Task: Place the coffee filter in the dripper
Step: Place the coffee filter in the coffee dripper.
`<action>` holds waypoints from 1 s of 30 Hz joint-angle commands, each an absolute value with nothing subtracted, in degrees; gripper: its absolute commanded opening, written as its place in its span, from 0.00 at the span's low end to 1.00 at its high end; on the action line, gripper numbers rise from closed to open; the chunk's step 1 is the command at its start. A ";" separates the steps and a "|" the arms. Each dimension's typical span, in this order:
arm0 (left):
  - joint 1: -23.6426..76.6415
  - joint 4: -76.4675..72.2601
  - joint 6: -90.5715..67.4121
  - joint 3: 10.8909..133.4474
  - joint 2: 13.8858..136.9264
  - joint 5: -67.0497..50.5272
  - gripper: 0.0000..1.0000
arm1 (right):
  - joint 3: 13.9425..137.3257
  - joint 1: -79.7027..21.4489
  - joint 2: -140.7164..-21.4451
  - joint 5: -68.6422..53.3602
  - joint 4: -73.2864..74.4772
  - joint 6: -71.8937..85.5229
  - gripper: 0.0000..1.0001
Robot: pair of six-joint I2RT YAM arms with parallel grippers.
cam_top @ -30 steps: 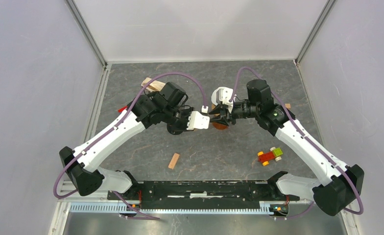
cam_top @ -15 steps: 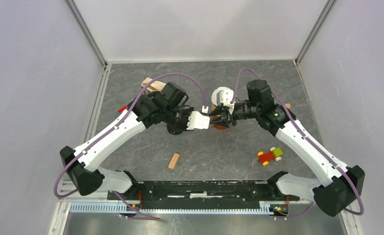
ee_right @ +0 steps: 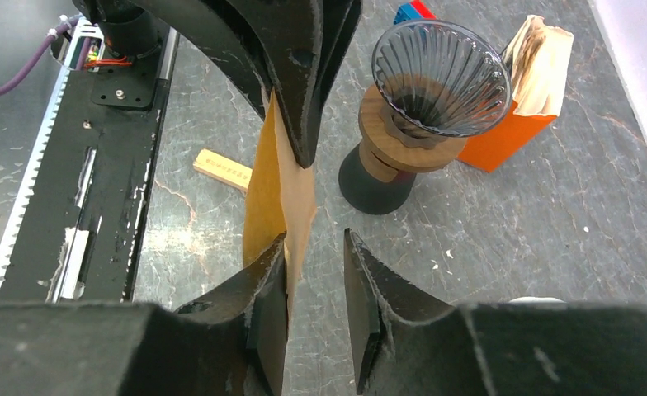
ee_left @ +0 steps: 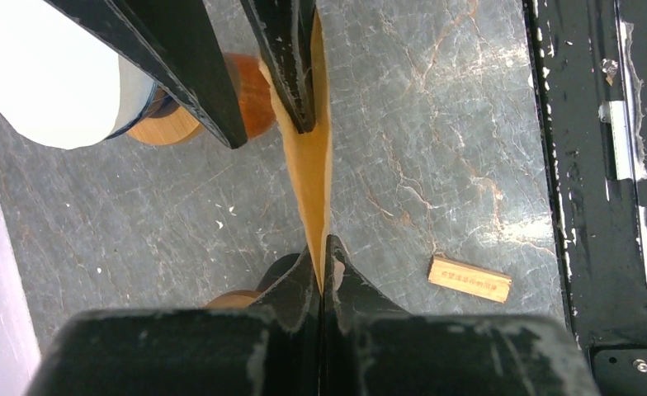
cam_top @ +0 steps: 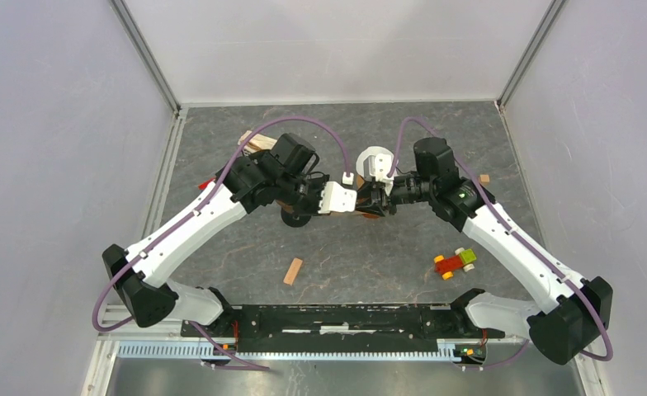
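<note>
My left gripper (ee_left: 324, 243) is shut on the edge of a brown paper coffee filter (ee_left: 312, 165) and holds it upright above the table. My right gripper (ee_right: 316, 239) is open, and its fingers straddle the filter's other edge (ee_right: 283, 186). The paper lies against the right gripper's left finger (ee_right: 262, 289), with a gap to the other finger. The two grippers meet tip to tip at the table's centre (cam_top: 360, 202). The dripper (ee_right: 440, 78), a ribbed glass cone on a wooden collar and black base, stands empty just left of the filter. In the top view it is mostly hidden under my left wrist.
An orange box of brown filters (ee_right: 522, 91) stands behind the dripper. A white round object on a wooden base (ee_left: 56, 74) stands under the right wrist. A small wooden block (cam_top: 293, 271) and a toy car (cam_top: 455, 262) lie nearer the front.
Both arms have barely moved. The right gripper has closed a little, and its open fingers straddle the filter held by the left gripper.
</note>
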State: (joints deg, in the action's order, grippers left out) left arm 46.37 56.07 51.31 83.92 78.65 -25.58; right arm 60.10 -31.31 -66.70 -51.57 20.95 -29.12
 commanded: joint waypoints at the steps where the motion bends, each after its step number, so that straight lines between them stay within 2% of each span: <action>1: 46.76 53.89 49.89 86.34 79.08 -27.49 0.02 | 59.37 -31.68 -66.66 -54.14 17.57 -27.23 0.33; 6: 46.76 53.08 49.84 85.33 78.94 -26.18 0.03 | 59.17 -31.65 -66.75 -55.18 15.74 -25.47 0.15; 9: 46.76 51.86 49.23 84.80 78.75 -24.51 0.12 | 58.91 -31.56 -66.81 -54.36 14.07 -23.53 0.00; 13: 46.76 48.96 46.66 85.21 78.42 -19.76 0.49 | 59.18 -31.30 -67.14 -46.23 12.36 -20.73 0.00; 17: 46.68 47.53 44.85 86.74 77.41 -17.34 0.78 | 58.42 -29.96 -67.63 -38.97 9.49 -15.81 0.00; 18: 46.67 47.25 44.47 87.12 77.11 -17.38 0.81 | 58.07 -29.60 -67.81 -38.27 8.75 -14.62 0.00; 24: 46.76 47.58 44.43 87.80 74.93 -22.23 0.86 | 57.13 -28.48 -68.70 -37.60 6.50 -10.62 0.00; 30: 46.75 49.65 45.89 87.71 73.48 -27.94 0.86 | 57.35 -28.47 -68.73 -38.77 6.14 -9.35 0.00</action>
State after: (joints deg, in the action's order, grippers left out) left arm 46.48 49.52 46.76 85.56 75.55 -21.89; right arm 57.19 -28.53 -68.88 -38.65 9.50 -11.73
